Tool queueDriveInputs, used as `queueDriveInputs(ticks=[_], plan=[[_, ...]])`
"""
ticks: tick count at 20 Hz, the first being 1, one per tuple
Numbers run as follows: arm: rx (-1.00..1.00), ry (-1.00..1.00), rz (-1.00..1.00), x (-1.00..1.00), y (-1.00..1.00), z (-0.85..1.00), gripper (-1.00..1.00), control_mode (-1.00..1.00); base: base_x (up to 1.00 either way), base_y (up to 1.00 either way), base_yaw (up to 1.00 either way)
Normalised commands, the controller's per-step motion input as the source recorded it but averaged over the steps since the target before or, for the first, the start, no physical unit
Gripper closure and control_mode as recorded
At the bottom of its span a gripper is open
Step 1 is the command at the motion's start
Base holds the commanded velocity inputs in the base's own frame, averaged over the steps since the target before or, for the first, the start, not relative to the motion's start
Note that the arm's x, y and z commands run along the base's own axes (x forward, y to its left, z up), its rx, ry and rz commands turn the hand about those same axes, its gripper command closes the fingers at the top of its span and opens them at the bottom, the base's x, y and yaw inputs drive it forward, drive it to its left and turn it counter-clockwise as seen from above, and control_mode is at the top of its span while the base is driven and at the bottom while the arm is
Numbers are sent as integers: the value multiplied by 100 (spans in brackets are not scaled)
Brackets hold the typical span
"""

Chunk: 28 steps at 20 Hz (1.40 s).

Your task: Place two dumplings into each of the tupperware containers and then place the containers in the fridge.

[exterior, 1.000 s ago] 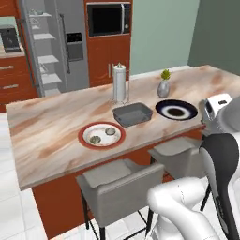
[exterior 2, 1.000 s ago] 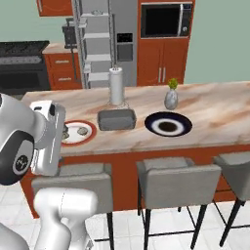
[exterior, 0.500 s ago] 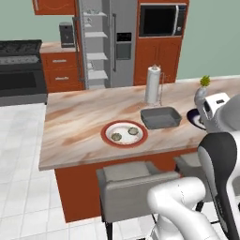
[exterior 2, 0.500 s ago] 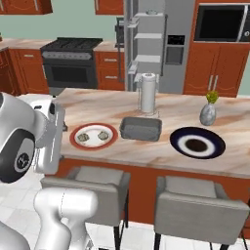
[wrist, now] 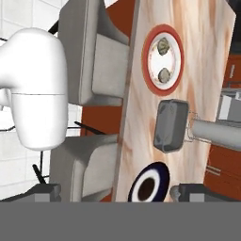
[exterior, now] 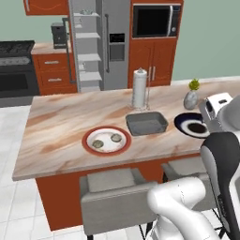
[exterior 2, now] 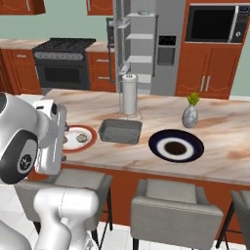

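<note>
- Since the earlier frames both base views have swung sideways with the base; things on the island counter [exterior: 61, 126] keep their places against one another.
- Landmark: the dark grey tupperware container [exterior: 146, 123], lying flat on the counter.
- Red-rimmed plate [exterior: 87, 145] sits just beside that container, toward the stove [exterior: 16, 65] end, apart from it.
- Two dumplings [exterior: 98, 144] lie on the plate, side by side, not touching each other.
- Dark blue plate [exterior: 181, 122] sits on the container's other side, near it.
- Paper towel roll [exterior: 139, 88] stands upright just behind the container; a small vase [exterior: 190, 99] stands behind the blue plate.
- Fridge [exterior: 93, 44] stands well behind the container, one door open, pale shelves showing.
- Gripper [wrist: 113, 193]: finger tips spread wide apart, nothing between them, high above the counter and stools [exterior: 110, 194].
</note>
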Motion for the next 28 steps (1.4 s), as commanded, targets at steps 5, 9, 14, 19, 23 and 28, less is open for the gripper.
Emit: queueDriveInputs(ticks=[5, 9, 14, 19, 23, 28], plan=[[0, 0, 0, 0, 0, 0, -100, 100, 84, -2, 9], [0, 0, 0, 0, 0, 0, -100, 100, 49, 0, 13], [0, 2, 0, 7, 0, 0, -100, -100, 0, 0, 0], [2, 13, -4, 85, 52, 0, -100, -100, 0, 0, 0], [2, 16, -21, 100, 71, 0, -100, -100, 0, 0, 0], [5, 11, -32, 99, 73, -3, -100, -100, 0, 0, 0]])
